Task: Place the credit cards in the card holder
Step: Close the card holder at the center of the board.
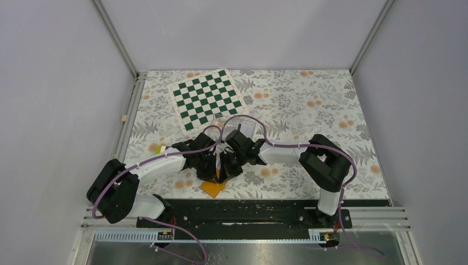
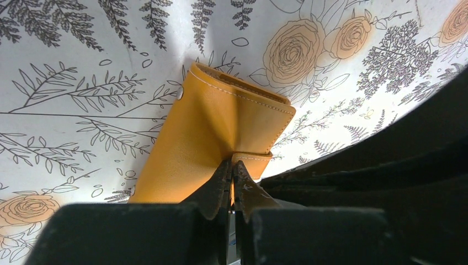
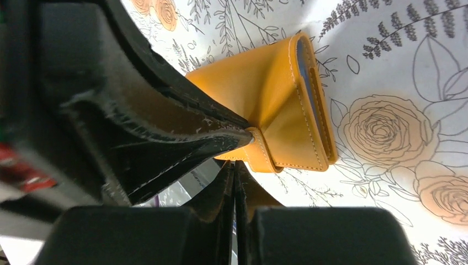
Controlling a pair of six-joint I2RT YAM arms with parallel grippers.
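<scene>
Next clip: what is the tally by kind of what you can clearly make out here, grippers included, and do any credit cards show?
Grippers: 2 (left gripper, right gripper)
Orange card holder: 1
Chessboard: 1
Credit cards in view: 0
Total clearly made out: 4

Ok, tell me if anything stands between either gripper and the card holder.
Nothing visible does. The left gripper is shut at the end of the card holder's strap, and the closed tips of the right gripper meet its strap from the other side. The two arms crowd each other there, but neither blocks the other's hold.
</scene>
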